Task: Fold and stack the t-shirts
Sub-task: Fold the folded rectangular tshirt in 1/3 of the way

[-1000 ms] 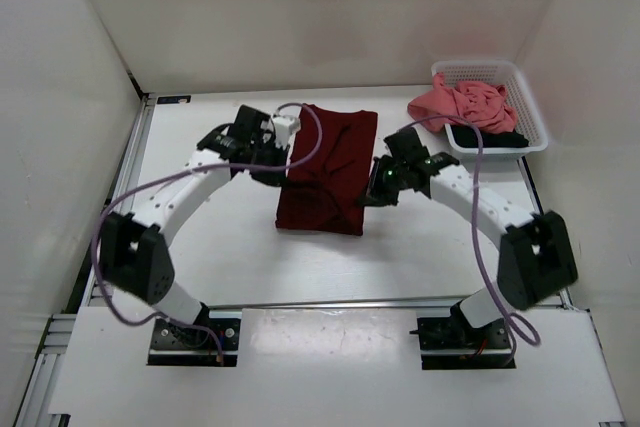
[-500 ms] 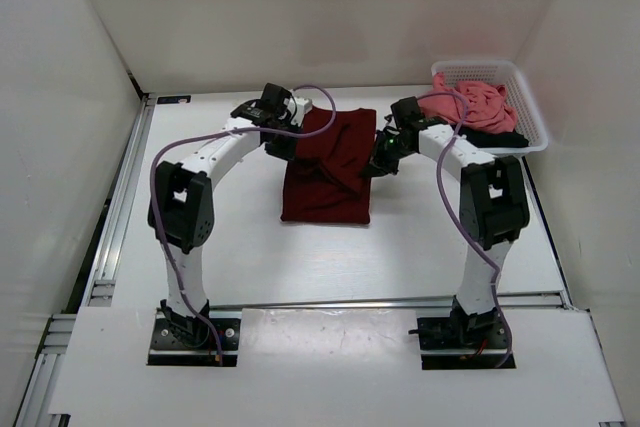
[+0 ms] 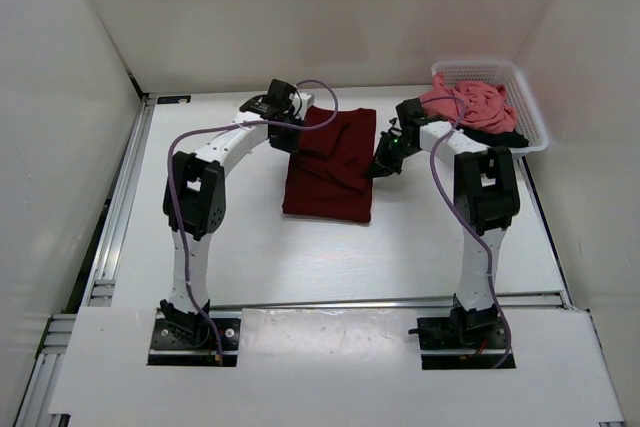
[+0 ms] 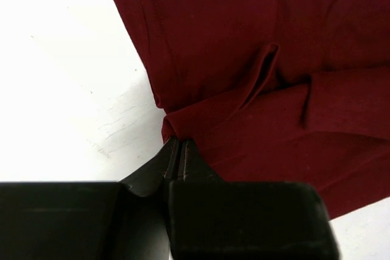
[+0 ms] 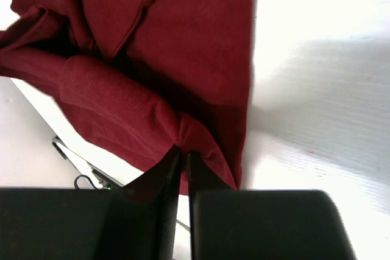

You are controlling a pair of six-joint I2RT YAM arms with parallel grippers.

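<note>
Looking down from the top external camera, I see the maroon t-shirt [image 3: 330,182] lying on the white tabletop [image 3: 240,237] between my two end effectors. My left end effector [image 3: 296,139] sits at the shirt's left edge, toward its far end. My right end effector [image 3: 383,166] sits at the right edge, about level with the left one. The cloth between them is rumpled into diagonal folds, while the part nearer my bases lies flat. Beyond and to the right of my right end effector stands a white mesh basket [image 3: 531,107]. The pink t-shirt [image 3: 462,102] is heaped in it and spills over the rim on the side toward that end effector. The black t-shirt [image 3: 497,135] shows beneath the pink one.

From the left wrist camera, my left end effector [image 4: 178,145] has its jaws pressed together on a pinched fold at the edge of the maroon t-shirt [image 4: 256,47]. The cloth spreads ahead of the fingertips and to their right, with a creased ridge running across it. Bare tabletop [image 4: 61,71] lies ahead and to the left.

From the right wrist camera, my right end effector [image 5: 183,152] has its jaws nearly together, only a thin slit between them. A puckered bunch of the maroon t-shirt [image 5: 183,41] is gathered right at their tips and gripped there. The shirt spreads ahead and to the left in thick rolled folds. Bare tabletop [image 5: 323,89] lies to the right of the fingertips.
</note>
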